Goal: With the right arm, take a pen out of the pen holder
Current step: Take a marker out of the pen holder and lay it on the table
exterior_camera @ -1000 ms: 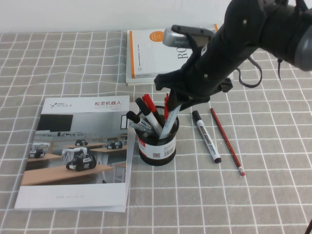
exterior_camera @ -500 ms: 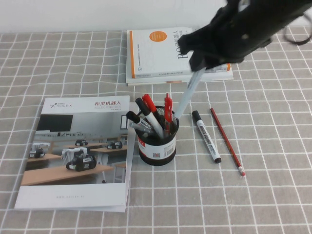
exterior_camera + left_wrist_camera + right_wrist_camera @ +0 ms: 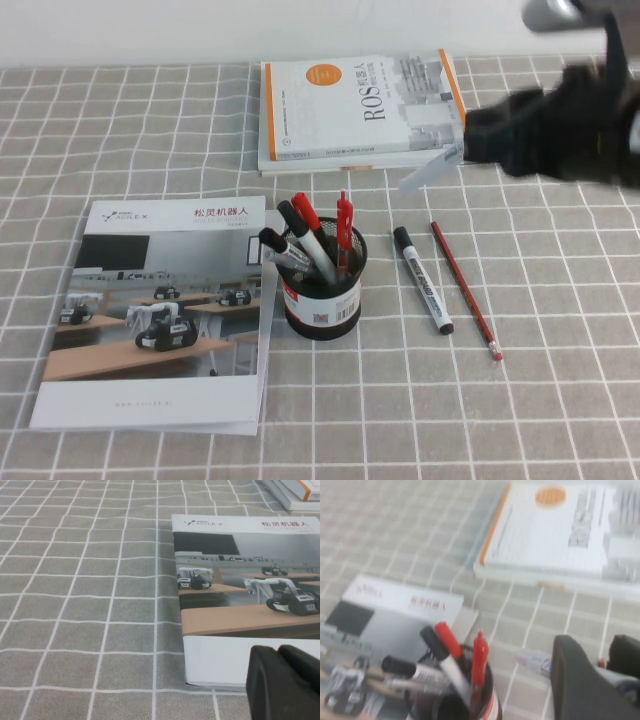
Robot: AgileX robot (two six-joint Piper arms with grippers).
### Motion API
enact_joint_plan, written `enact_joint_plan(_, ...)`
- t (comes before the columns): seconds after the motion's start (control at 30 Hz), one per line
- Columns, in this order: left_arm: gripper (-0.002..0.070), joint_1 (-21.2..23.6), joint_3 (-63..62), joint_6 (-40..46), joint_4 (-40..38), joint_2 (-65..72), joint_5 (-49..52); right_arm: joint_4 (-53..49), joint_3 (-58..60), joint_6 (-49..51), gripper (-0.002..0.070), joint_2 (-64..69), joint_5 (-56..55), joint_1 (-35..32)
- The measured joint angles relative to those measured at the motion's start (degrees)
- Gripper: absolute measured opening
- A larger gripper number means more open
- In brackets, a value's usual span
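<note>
Grey pen [image 3: 430,172], light, stiff and slick we judge, pinched by its top end in our right gripper [image 3: 478,140], above and right of the pen holder [image 3: 322,300]; left gripper [image 3: 280,677] closed, well left

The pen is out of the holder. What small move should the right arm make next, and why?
Probably lower it toward the bare cloth right of the pencil: the right gripper holds the pen in the air, clear of the pen holder. The left gripper is parked by the brochure.
</note>
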Motion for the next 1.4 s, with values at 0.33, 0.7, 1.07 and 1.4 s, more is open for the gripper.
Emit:
enact_joint_plan(0.33, -0.0003, 0.00, 0.00, 0.00, 0.00, 0.00, 0.00, 0.60, 25.60, -9.96, 0.0098, -3.16, -41.37, 0.00)
enact_joint_plan(0.7, -0.0003, 0.00, 0.00, 0.00, 0.00, 0.00, 0.00, 9.02, 33.88, -22.66, 0.0098, 5.32, -65.70, 3.62)
enact_joint_plan(1.07, -0.0003, 0.00, 0.00, 0.00, 0.00, 0.00, 0.00, 20.33, 35.12, -29.99, 0.0098, 23.18, -82.76, 14.85)
enact_joint_plan(1.4, -0.0003, 0.00, 0.00, 0.00, 0.00, 0.00, 0.00, 24.18, 34.91, -29.15, 0.0098, 27.79, -84.74, 14.96)
